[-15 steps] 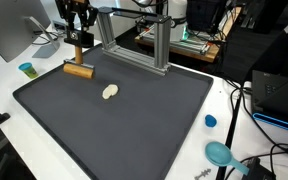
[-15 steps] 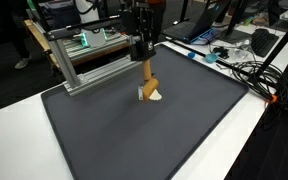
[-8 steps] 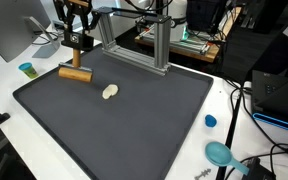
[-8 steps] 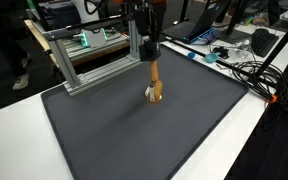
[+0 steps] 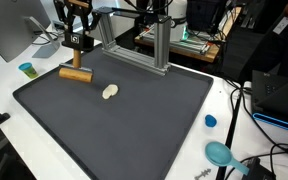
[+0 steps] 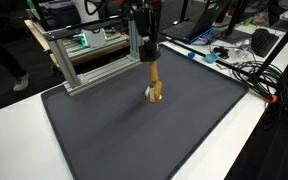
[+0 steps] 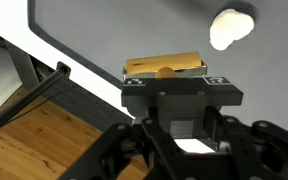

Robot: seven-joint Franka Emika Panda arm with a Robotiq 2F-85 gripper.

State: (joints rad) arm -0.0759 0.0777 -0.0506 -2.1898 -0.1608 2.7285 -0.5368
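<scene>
The gripper [image 5: 76,44] is hanging over the far corner of the dark grey mat [image 5: 134,125], with its jaws closed on the upright handle of one wooden roller [image 5: 77,72]. The roller's round head is lying crosswise at the bottom of that handle, held up over the mat and just inside the corner. The head is not touching the mat. In the wrist view, the gripper [image 7: 174,82] is framing the head of the roller [image 7: 164,65] from above, with grey mat showing behind it.

One pale, doughy lump [image 5: 109,92] is lying on the mat near the roller head, towards the mat's middle and apart from it. It is showing as a white blob [image 7: 230,27] in the upper corner of the wrist view. In an exterior view, the gripper [image 6: 149,52] and roller [image 6: 153,80] are standing in front of the lump, so only its edge [image 6: 161,98] is peeking out beside the roller head.

One aluminium frame [image 5: 162,45] is standing along the far edge of the mat, next to the gripper. Off the mat, three small blue-green things are sitting on the white table:
- One teal cup [image 5: 26,69] is sitting beside the corner under the gripper.
- One blue cap [image 5: 210,121] is sitting just past the opposite side edge.
- One larger teal round piece [image 5: 219,153] is sitting beyond the near corner on that same side.
</scene>
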